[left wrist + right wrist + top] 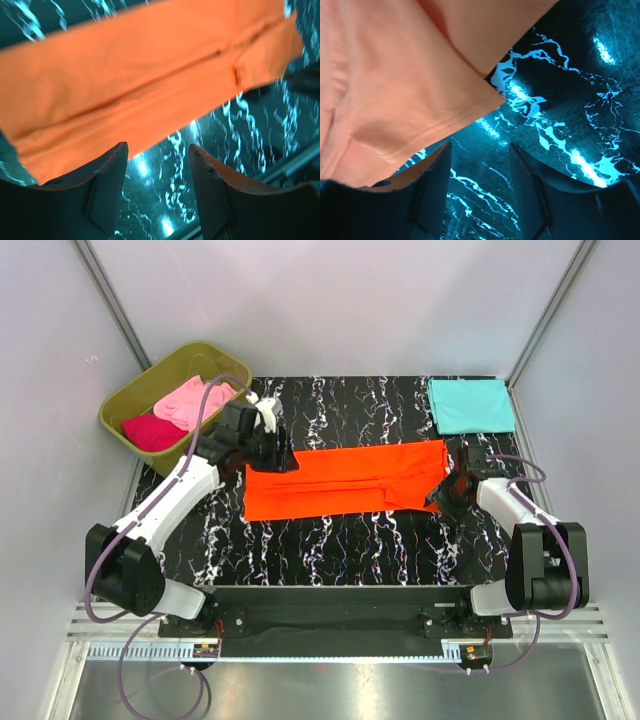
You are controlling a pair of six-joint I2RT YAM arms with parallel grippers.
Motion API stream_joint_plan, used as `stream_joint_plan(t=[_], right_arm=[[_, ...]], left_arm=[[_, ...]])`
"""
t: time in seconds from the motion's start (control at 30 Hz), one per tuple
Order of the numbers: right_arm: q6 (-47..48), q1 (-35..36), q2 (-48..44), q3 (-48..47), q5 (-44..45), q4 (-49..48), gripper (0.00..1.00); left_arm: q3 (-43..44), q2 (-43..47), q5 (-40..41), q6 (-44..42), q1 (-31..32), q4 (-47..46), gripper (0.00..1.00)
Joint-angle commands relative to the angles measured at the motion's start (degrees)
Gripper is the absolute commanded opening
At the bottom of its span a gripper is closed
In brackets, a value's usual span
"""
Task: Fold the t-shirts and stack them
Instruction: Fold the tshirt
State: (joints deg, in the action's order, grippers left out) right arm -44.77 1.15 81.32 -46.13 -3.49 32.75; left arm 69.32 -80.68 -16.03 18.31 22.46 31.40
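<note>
The bright orange t-shirt lies folded into a long strip across the middle of the black marbled table. My left gripper hovers at the strip's left end; in the left wrist view it is open and empty, with the orange cloth just beyond its tips. My right gripper is at the strip's right end; in the right wrist view it is open and empty beside the cloth's corner. The teal t-shirt lies folded at the back right. The light pink t-shirt and the magenta t-shirt lie in the tub.
An olive-green plastic tub stands off the table's back left corner. Grey walls and slanted metal posts close in the back and sides. The arm bases sit on a rail at the near edge.
</note>
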Motion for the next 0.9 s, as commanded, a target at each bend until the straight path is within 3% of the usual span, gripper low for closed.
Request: stream_joint_plan(t=[0.0, 0.53, 0.87], right_arm=[[0.4, -0.1, -2.2, 2.1, 2.3, -6.2, 0.57], [-2.9, -0.4, 0.4, 8.2, 6.8, -16.6, 0.54], [-1.7, -0.4, -3.3, 6.1, 5.8, -15.8, 0.1]], left_arm=[[-2.7, -0.9, -6.6, -3.4, 0.0, -2.0, 0.57], [-2.6, -1.6, -5.9, -2.8, -0.3, -2.0, 0.56], [-2.2, -3.1, -5.7, -2.0, -0.7, -2.0, 0.55]])
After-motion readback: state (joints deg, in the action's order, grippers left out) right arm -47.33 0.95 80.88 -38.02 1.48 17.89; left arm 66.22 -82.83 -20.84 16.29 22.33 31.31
